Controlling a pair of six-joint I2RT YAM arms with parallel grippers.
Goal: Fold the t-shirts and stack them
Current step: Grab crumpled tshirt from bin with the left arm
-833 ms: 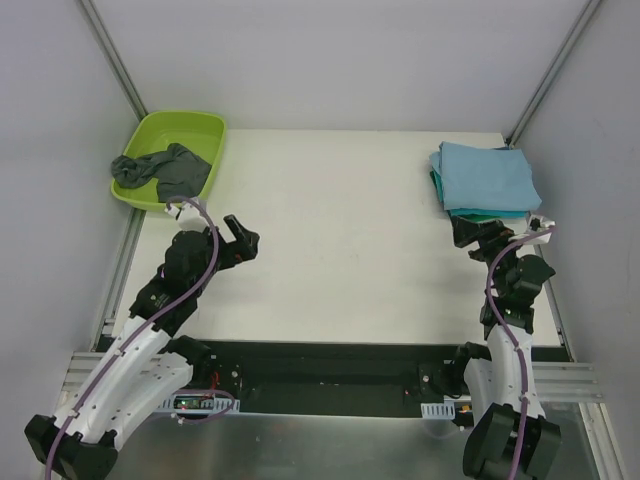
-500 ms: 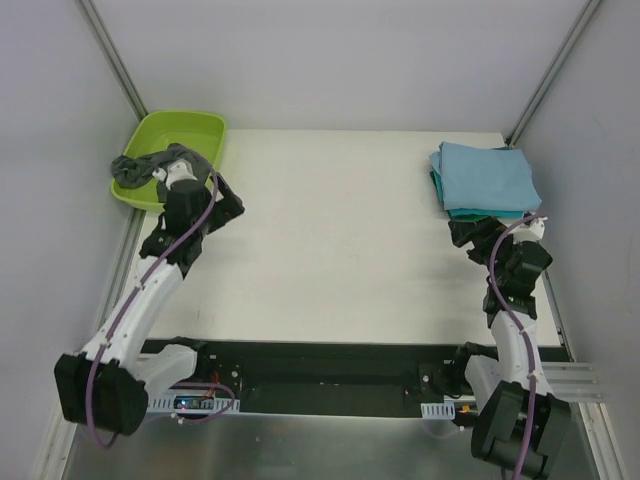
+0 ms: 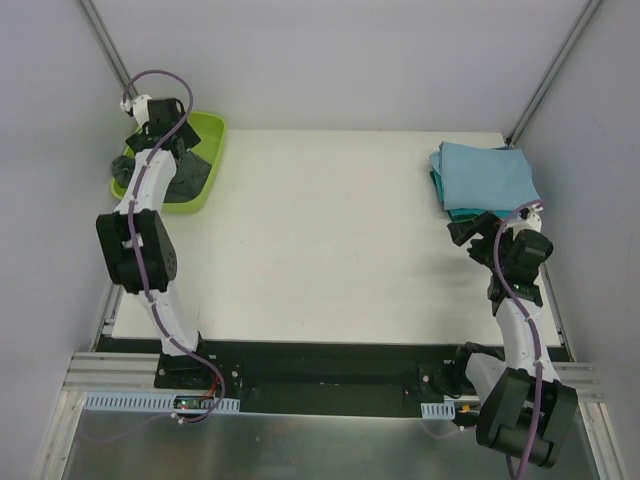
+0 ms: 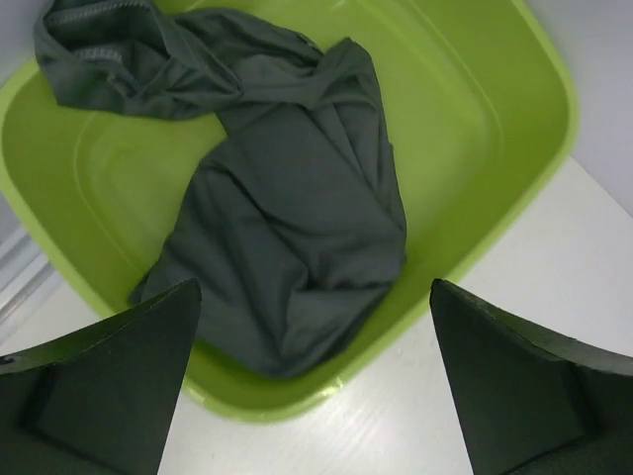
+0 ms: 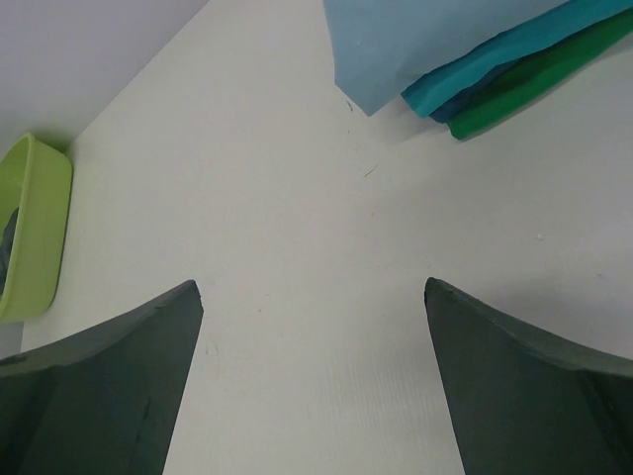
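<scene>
A crumpled dark charcoal-grey t-shirt (image 4: pixel 297 218) lies in the lime-green tub (image 4: pixel 514 119) at the table's far left (image 3: pixel 188 178). My left gripper (image 4: pixel 313 287) is open and empty, hovering above the tub's near rim and the shirt; in the top view (image 3: pixel 158 140) the left arm reaches far out over the tub. The folded stack (image 3: pixel 485 178) sits at the far right, a light blue shirt (image 5: pixel 415 40) on top of teal (image 5: pixel 514 59) and green layers. My right gripper (image 5: pixel 311 283) is open and empty above bare table, just in front of the stack (image 3: pixel 468 232).
The white table (image 3: pixel 330 240) spreads between the tub and the stack. Grey walls with slanted metal posts (image 3: pixel 110 55) close in the left, right and back. The tub's end shows at the left of the right wrist view (image 5: pixel 35 228).
My left arm has swung from the table's left side forward over the tub, gripper open throughout. The right arm has shifted only slightly near the stack.
</scene>
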